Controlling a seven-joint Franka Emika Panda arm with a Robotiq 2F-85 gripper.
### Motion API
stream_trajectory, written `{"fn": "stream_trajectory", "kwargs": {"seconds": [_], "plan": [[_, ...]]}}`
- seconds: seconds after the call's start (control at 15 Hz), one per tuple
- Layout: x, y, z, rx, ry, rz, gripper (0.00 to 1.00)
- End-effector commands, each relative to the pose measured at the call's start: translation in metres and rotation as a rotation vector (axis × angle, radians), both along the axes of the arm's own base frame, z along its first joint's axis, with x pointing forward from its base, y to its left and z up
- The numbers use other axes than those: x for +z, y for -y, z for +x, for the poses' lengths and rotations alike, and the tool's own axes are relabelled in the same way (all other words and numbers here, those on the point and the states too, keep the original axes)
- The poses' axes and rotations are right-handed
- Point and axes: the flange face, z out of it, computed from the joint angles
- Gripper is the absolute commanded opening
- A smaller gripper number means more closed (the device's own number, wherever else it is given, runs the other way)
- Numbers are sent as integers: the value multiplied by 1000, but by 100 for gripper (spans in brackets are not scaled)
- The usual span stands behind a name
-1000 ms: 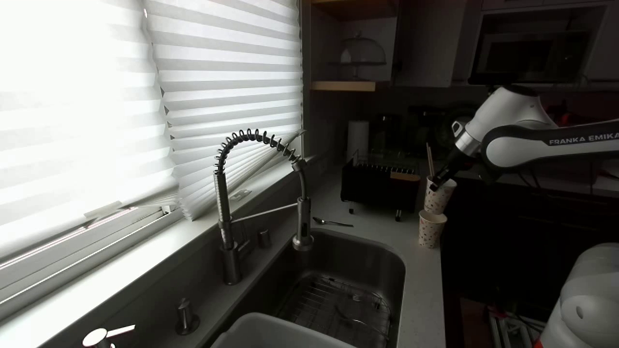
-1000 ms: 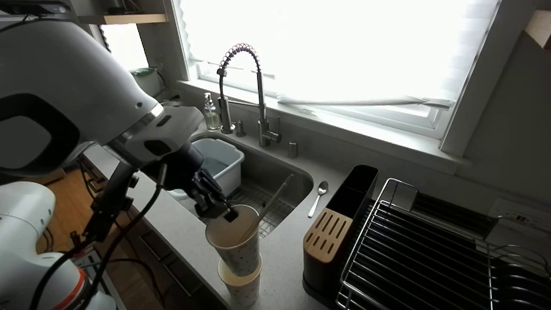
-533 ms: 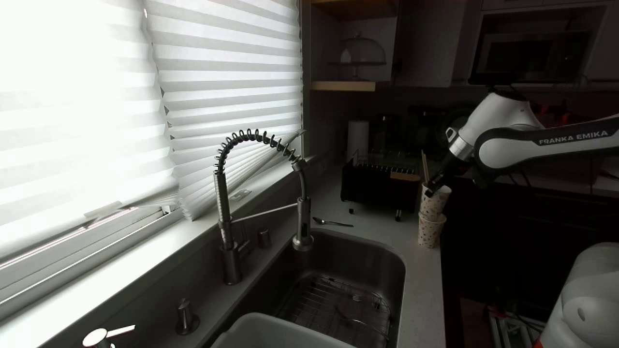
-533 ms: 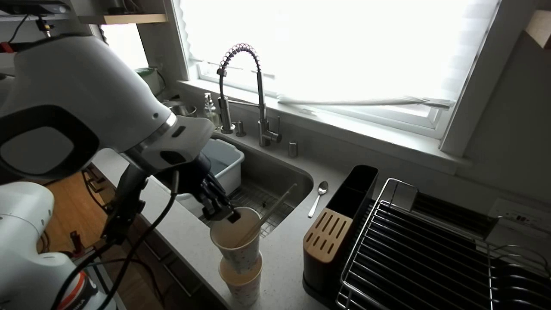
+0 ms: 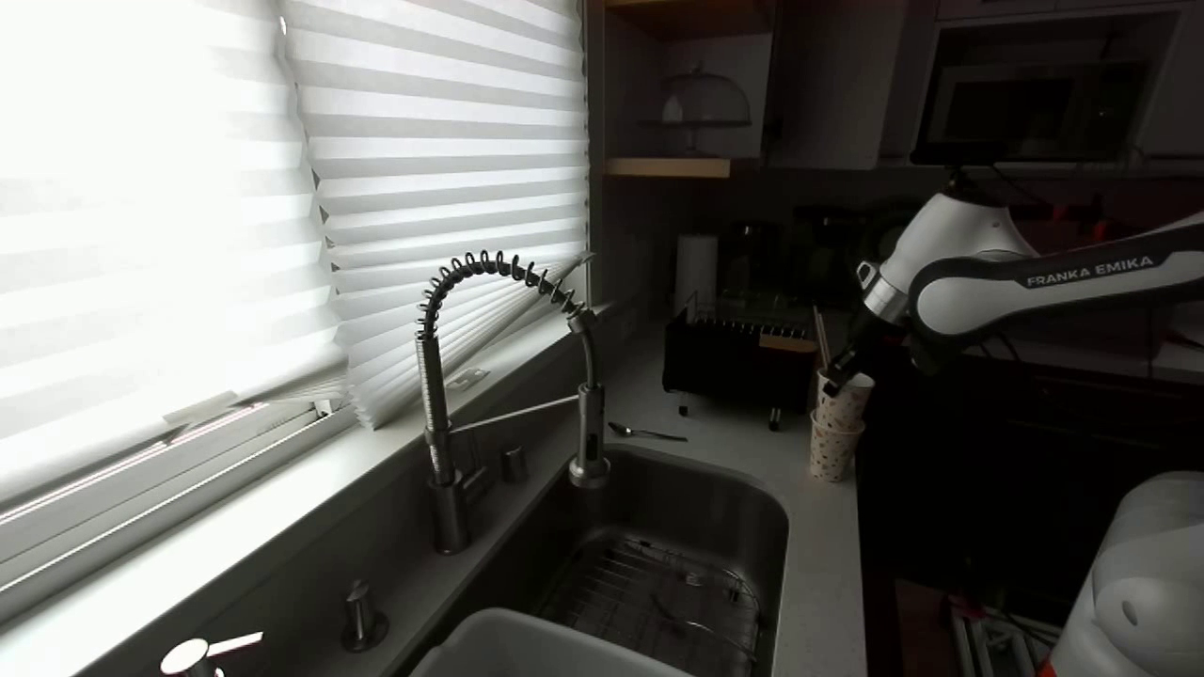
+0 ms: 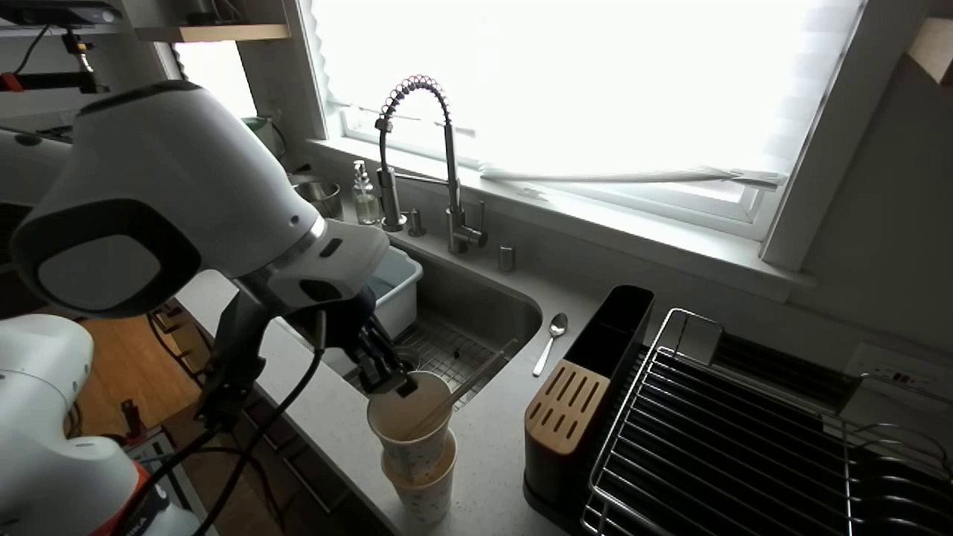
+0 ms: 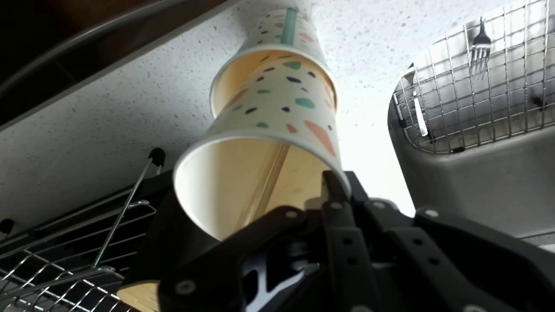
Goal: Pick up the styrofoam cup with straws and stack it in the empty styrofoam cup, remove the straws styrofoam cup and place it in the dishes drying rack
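Rim of the upper cup (image 6: 414, 458) is being pinched by the gripper (image 6: 397, 383), jaws pressed almost together; base is being held partway inside the lower cup (image 6: 427, 506). Left to right, being counted: two cups, two straws (image 6: 482, 373), one spoon (image 6: 557, 327), one drying rack (image 6: 730, 432). Counter (image 6: 490, 461) edge is being left close beside the lower cup; open strip, before the slotted holder (image 6: 572, 398).

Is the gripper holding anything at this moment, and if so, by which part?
Yes: the gripper holds the upper cup, the one with the straws, pinched at its rim, one finger inside and one outside.
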Motion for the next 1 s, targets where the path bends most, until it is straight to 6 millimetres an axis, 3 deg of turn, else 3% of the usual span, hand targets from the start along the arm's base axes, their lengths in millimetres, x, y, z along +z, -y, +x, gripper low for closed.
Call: {"fn": "stream_trajectory", "kwargs": {"seconds": [0.0, 0.93], "plan": [[-13, 3, 8, 10, -33, 0, 1], [-47, -3, 48, 80, -65, -83, 1]]}}
